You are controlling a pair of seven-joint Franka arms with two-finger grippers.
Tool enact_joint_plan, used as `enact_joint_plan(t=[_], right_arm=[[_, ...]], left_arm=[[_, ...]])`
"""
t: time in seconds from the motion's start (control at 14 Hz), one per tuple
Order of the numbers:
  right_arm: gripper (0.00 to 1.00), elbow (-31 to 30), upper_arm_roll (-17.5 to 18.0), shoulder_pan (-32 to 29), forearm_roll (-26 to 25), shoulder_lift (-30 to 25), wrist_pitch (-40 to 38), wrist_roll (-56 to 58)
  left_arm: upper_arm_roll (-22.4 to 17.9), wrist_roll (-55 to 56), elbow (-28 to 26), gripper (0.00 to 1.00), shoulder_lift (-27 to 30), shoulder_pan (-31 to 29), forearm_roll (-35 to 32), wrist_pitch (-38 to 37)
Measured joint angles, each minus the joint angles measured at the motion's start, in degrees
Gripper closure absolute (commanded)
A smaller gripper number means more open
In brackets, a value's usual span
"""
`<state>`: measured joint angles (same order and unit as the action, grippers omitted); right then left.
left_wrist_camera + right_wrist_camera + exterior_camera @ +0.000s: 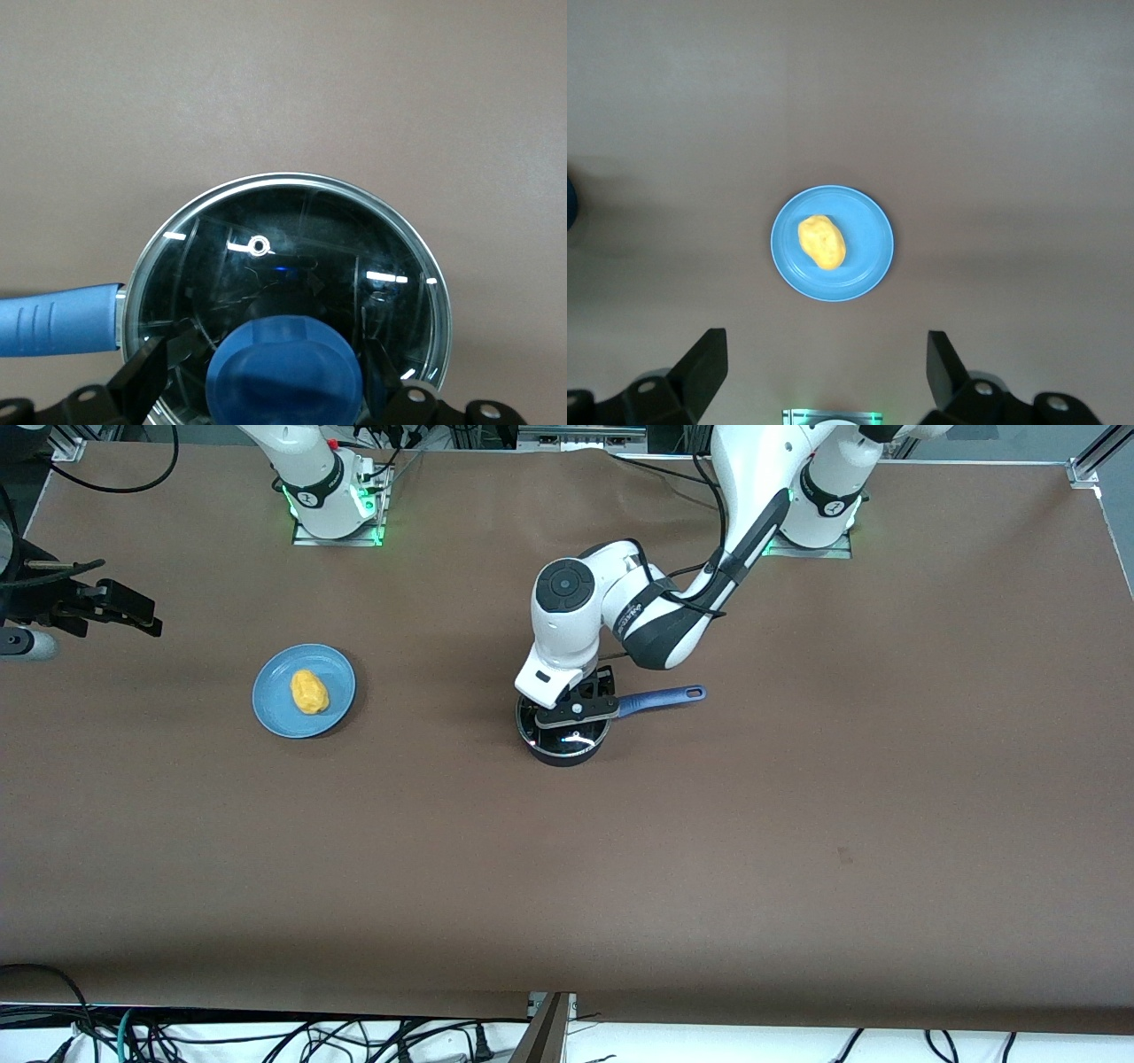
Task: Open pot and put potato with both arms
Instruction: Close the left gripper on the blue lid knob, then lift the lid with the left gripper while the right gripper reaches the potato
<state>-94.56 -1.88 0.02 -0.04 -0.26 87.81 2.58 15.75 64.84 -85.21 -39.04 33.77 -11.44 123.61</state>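
Note:
The black pot (567, 746) stands mid-table with its glass lid (292, 239) on and its blue handle (660, 700) pointing toward the left arm's end. My left gripper (576, 713) is low over the lid. In the left wrist view, the left gripper (275, 354) is open with its fingers on either side of the blue knob (283, 372), not touching it. The yellow potato (309, 691) lies on a blue plate (275, 708) toward the right arm's end. My right gripper (826, 341) is open and empty, high above the table, looking down at the potato (821, 241); it is at the left edge of the front view.
My right gripper (89, 602) sticks in over the table edge at the right arm's end. The two arm bases (328, 496) stand along the table edge farthest from the front camera. Bare brown table surrounds the plate (868, 257) and the pot.

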Motion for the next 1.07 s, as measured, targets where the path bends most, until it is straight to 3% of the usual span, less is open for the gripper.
enact_joint_plan(t=[0.36,0.79,1.07], right_arm=[[0.01,0.0,0.0,0.0,0.0,0.0,-0.1,0.0],[0.01,0.0,0.0,0.0,0.0,0.0,-0.2,0.0],[0.01,0.0,0.0,0.0,0.0,0.0,-0.2,0.0]], left_arm=[[0.1,1.6,0.4,0.4,0.0,0.1,0.0,0.6],[0.0,1.9,1.2,0.41,0.5,-0.2,0.0,0.1],[0.2,-3.0,2.0,0.42,4.3,-3.8,0.3,-4.1]])
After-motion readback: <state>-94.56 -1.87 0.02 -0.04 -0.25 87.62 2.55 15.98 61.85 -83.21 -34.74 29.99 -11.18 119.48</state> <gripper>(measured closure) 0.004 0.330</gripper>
